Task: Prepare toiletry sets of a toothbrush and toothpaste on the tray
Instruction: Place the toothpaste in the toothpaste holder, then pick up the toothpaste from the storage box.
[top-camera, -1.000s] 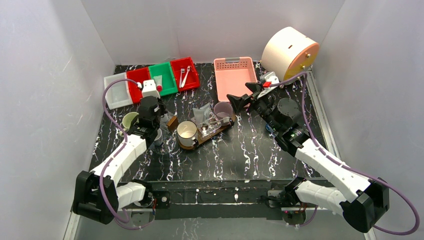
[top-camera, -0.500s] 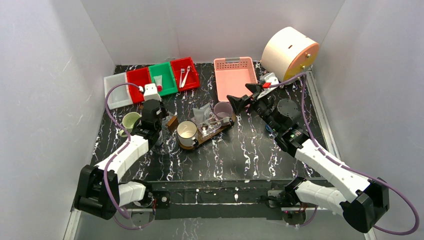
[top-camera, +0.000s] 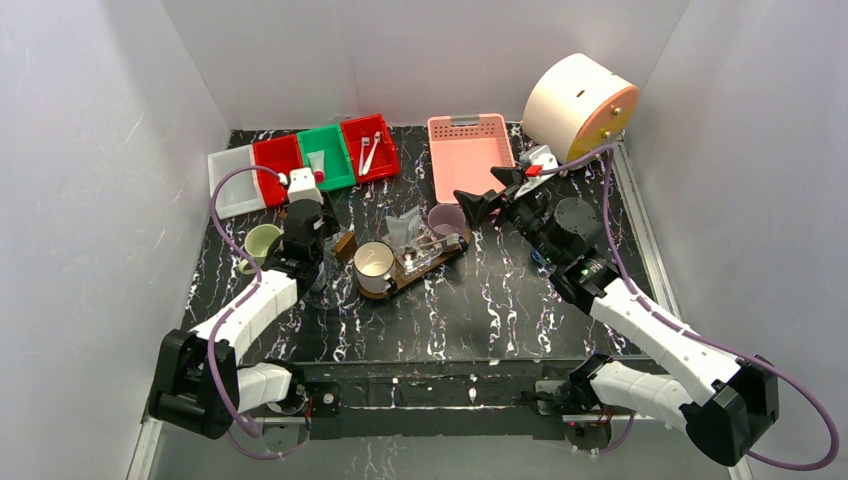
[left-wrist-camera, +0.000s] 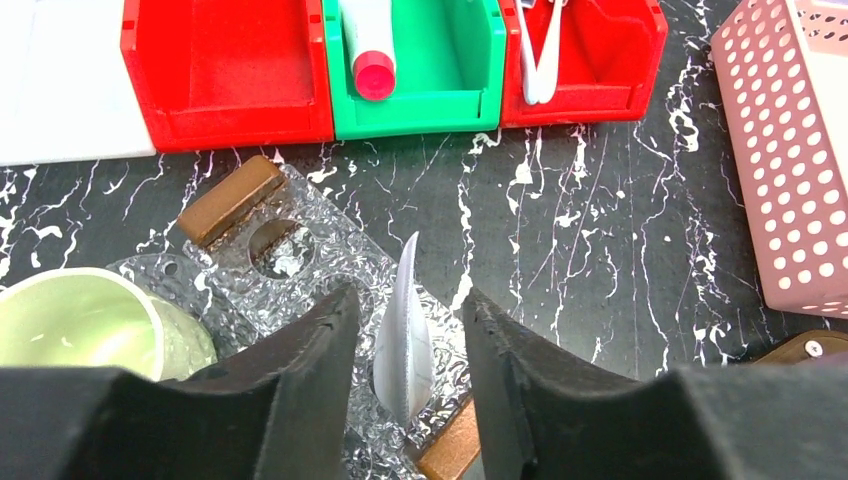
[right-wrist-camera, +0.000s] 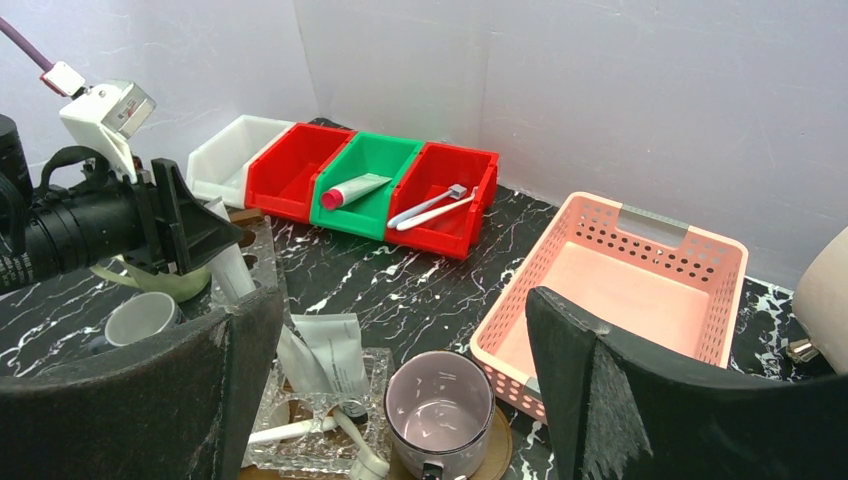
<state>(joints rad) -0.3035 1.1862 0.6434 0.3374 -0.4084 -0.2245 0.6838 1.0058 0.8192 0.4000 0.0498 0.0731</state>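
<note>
The left claw (left-wrist-camera: 410, 298) stands parted around a white tube (left-wrist-camera: 404, 350), upright just right of the green mug (left-wrist-camera: 80, 320), probably to leave it standing, while the right claw (right-wrist-camera: 395, 305) hangs wide open farther right, by the tray (top-camera: 432, 262).

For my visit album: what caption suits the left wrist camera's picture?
Left gripper open on either side of a white tube, coloured bins beyond.

Plain pale grey walls (top-camera: 420, 50) close in three sides of a black table (top-camera: 500, 300) veined with white, under even, soft light
</note>
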